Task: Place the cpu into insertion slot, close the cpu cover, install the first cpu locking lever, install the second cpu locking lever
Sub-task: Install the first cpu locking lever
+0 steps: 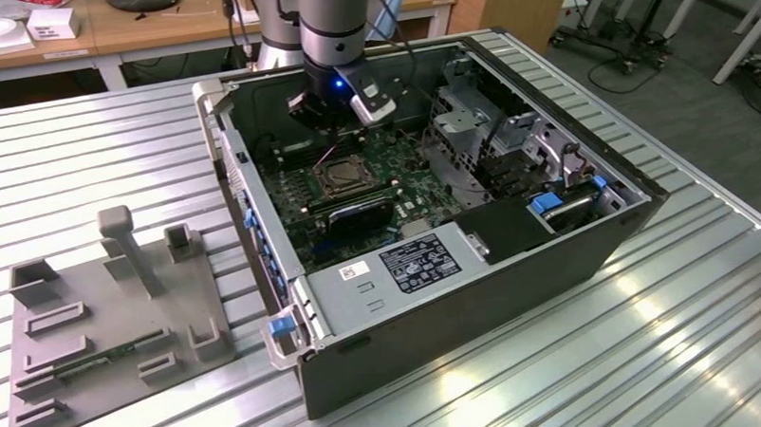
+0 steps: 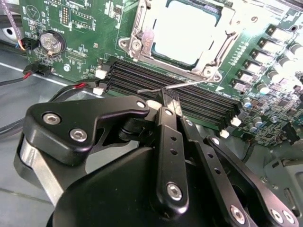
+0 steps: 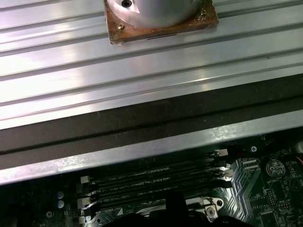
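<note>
An open computer case [image 1: 485, 295] lies on its side on the ribbed metal table [image 1: 100, 157], and the arm [image 1: 329, 25] reaches down into it from 12 o'clock in the exterior view. The gripper [image 1: 331, 116] hangs just above the green motherboard [image 1: 399, 189], at 12 o'clock of the insertion slot [image 1: 341, 177], which sits near the middle of the board. In the second wrist view the cpu [image 2: 185, 30] lies flat in that slot as a pale square, and the cpu cover [image 2: 142, 28] is folded down around it as a silvery frame. There the gripper [image 2: 170, 101] has its black jaws drawn narrow, pinched on a thin locking lever [image 2: 199, 83]. This wire rod with a hooked end runs beside the socket's edge, above the long black memory slots [image 2: 189, 94]. A round coin battery [image 2: 49, 42] sits on the board, well apart from the socket. The memory slots [image 3: 151, 182] also show in the first wrist view, beyond the case's metal wall [image 3: 142, 151]. At 8 o'clock of the case in the exterior view, a grey fixture tray [image 1: 106, 327] rests on the table.
</note>
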`<control>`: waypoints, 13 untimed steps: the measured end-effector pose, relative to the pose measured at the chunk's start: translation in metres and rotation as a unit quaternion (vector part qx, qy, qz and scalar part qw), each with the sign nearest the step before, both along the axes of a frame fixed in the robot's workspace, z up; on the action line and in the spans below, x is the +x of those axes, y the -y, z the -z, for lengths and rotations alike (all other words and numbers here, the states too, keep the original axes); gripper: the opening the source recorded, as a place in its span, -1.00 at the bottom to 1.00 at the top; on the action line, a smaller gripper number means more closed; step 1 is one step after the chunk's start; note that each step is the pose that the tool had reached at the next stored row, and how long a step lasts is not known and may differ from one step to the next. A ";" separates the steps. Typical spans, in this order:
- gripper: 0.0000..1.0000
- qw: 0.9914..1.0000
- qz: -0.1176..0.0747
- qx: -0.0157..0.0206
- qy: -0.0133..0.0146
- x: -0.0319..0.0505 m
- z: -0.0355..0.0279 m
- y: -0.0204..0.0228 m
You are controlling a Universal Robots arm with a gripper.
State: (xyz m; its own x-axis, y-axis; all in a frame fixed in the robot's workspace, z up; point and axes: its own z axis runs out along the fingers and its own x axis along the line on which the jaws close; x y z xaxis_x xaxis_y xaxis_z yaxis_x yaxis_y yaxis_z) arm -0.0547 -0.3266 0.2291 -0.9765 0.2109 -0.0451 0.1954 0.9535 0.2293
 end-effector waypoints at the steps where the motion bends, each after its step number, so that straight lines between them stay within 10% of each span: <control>1: -0.79 1.000 0.000 0.001 0.001 -0.0002 0.0009 0.0001; 13: -0.79 1.000 0.000 0.005 0.006 -0.0021 0.0042 0.0002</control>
